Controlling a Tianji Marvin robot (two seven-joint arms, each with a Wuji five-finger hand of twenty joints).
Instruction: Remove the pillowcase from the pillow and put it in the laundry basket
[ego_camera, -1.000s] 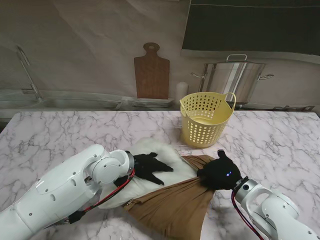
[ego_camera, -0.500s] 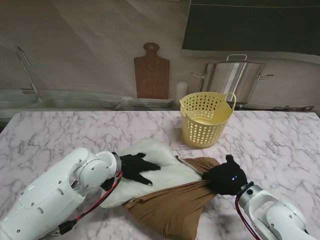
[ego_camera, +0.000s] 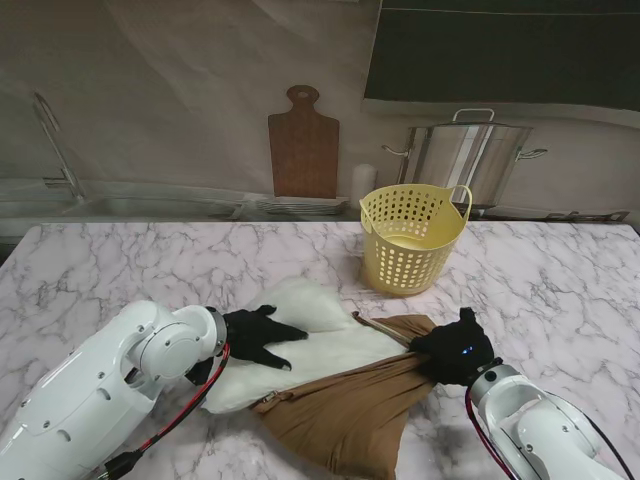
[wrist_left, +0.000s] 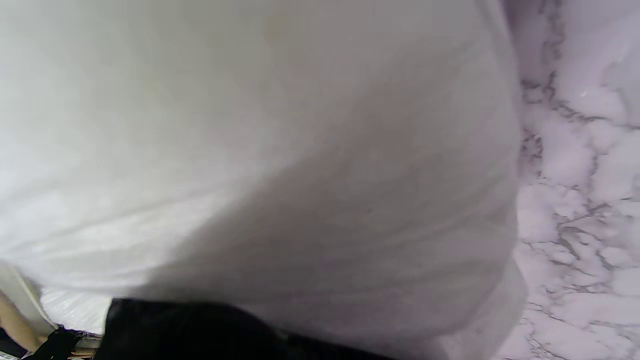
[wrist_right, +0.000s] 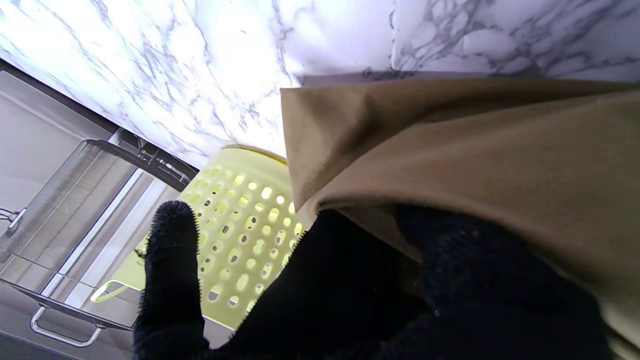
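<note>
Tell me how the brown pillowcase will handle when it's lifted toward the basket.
Likely floppy: the pillowcase bunches and creases where the right hand grips it. Probably light, thin cloth. It may drag the white pillow, part of which seems still inside.

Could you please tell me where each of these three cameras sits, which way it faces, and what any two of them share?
Stand view: above the shoulders, facing down at the table; both arms, left hand on the pillow, right hand gripping the pillowcase.
Left wrist: along the fingers, filled by the pillow; a dark strip of hand.
Right wrist: along the fingers at pillowcase and laundry basket; gloved fingers.
Stand and right wrist share the basket.
</note>
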